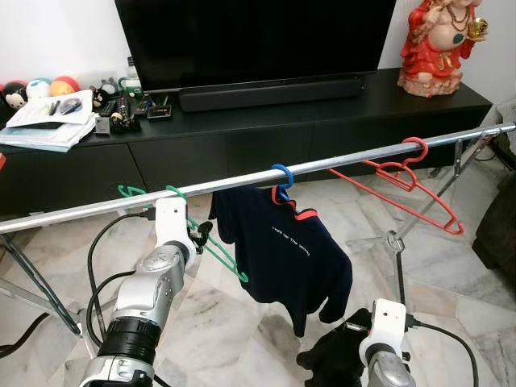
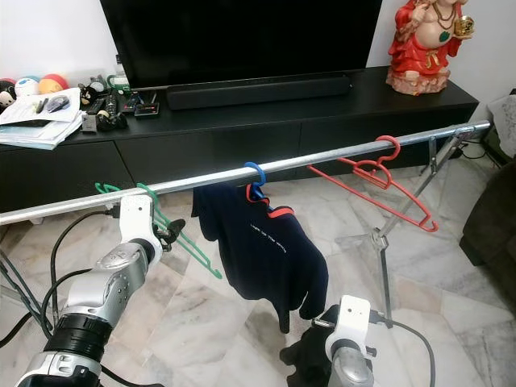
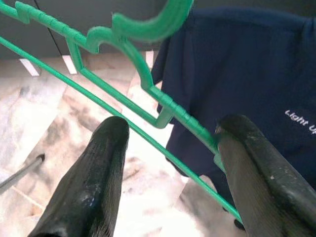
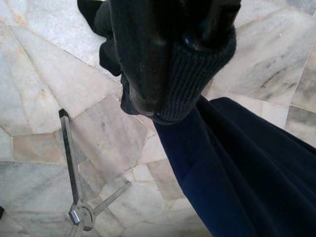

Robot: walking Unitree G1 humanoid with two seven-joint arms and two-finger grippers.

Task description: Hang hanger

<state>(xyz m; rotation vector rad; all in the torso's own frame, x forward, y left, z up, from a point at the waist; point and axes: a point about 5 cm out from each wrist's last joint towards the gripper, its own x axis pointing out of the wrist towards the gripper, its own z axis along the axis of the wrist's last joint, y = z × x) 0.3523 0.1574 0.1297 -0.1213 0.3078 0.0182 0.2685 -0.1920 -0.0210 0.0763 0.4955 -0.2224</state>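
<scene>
Green hanger (image 1: 211,246) hooked on the rail (image 1: 97,208), left gripper (image 3: 170,148) spread beside it—a careless withdrawal could snag and unhook it—while the right gripper (image 4: 170,74) clenches a dark garment (image 4: 192,74).

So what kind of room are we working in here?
Most likely a home living room: a large television on a long black cabinet, marble floor tiles, and a metal clothes rail set up for laundry.

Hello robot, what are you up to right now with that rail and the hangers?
Left pincer open around green hanger, hooked on rail. Right pincer shut on dark sleeve cuff. Navy shirt hangs close beside.
</scene>
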